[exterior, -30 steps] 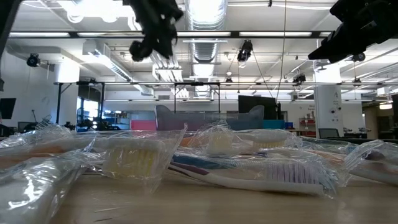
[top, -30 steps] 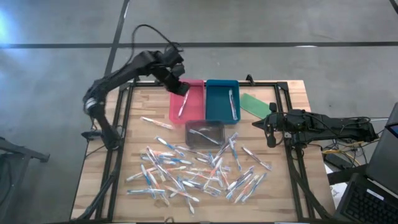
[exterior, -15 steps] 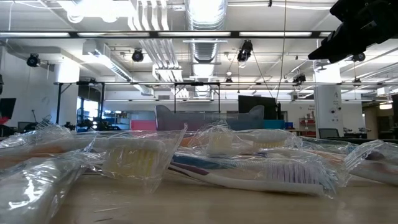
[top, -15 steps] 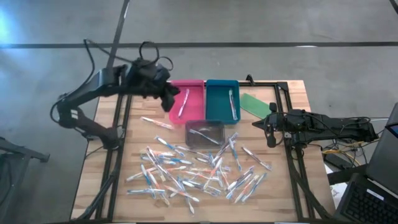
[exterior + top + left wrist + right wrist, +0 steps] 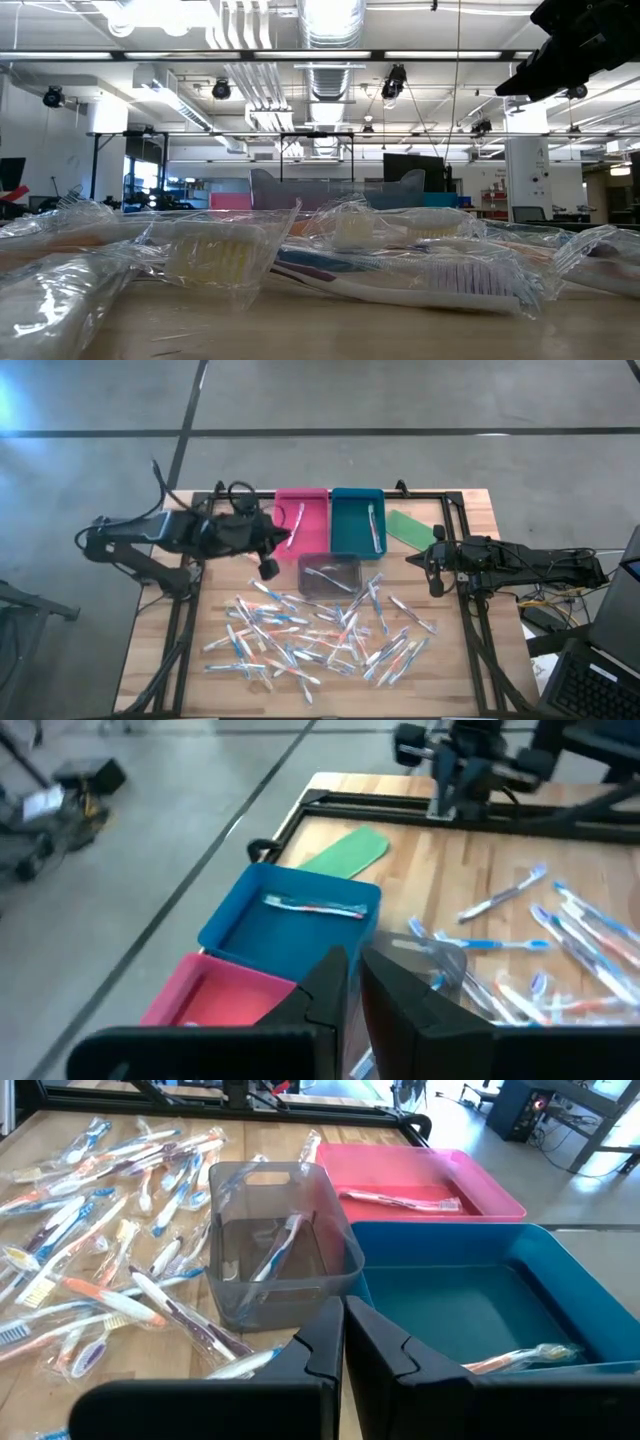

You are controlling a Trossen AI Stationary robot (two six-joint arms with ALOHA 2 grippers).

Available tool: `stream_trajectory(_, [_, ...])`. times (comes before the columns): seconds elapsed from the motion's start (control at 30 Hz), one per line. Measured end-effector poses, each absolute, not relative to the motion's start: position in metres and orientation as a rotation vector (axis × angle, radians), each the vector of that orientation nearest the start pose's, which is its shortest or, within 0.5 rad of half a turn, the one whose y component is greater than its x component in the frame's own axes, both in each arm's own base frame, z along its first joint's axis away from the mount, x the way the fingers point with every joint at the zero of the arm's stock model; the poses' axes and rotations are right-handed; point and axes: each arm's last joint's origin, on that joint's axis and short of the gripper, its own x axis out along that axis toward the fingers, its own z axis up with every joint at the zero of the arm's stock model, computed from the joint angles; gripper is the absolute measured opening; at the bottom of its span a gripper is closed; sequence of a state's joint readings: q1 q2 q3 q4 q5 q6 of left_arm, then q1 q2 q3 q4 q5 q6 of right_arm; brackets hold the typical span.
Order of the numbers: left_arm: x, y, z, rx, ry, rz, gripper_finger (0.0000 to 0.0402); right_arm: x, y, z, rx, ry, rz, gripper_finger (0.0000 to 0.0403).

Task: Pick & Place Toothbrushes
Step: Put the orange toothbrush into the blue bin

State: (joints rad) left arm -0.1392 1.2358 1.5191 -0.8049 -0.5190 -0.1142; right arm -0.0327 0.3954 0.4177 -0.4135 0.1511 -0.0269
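The toothbrushes (image 5: 320,635) lie in a big messy pile on the wooden table (image 5: 470,510), near the front; each is thin, light and stiff, and sits in a shiny clear wrapper that looks slippery; the middle of the handle looks like the best place to pinch. One more lies in each of the pink tray (image 5: 312,530), the blue tray (image 5: 352,530) and the clear bin (image 5: 330,573). The left gripper (image 5: 268,565) hangs beside the pink tray, fingers nearly together, holding nothing; the right gripper (image 5: 434,565) waits at the table's right edge, closed and empty.
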Motion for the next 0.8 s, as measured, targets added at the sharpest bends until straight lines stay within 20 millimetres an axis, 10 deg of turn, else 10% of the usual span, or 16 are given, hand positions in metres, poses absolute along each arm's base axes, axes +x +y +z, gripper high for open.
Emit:
stream_trajectory(0.43, [0.179,-0.012,0.353,0.300,0.314,0.329,0.0007,0.109,-0.008,0.234,-0.050,0.393,-0.176,0.0008])
stream_trajectory(0.8, [0.157,-0.004,0.281,0.478,0.510,0.341,0.0017,0.109,-0.008,0.234,-0.050,0.393,-0.176,0.0008])
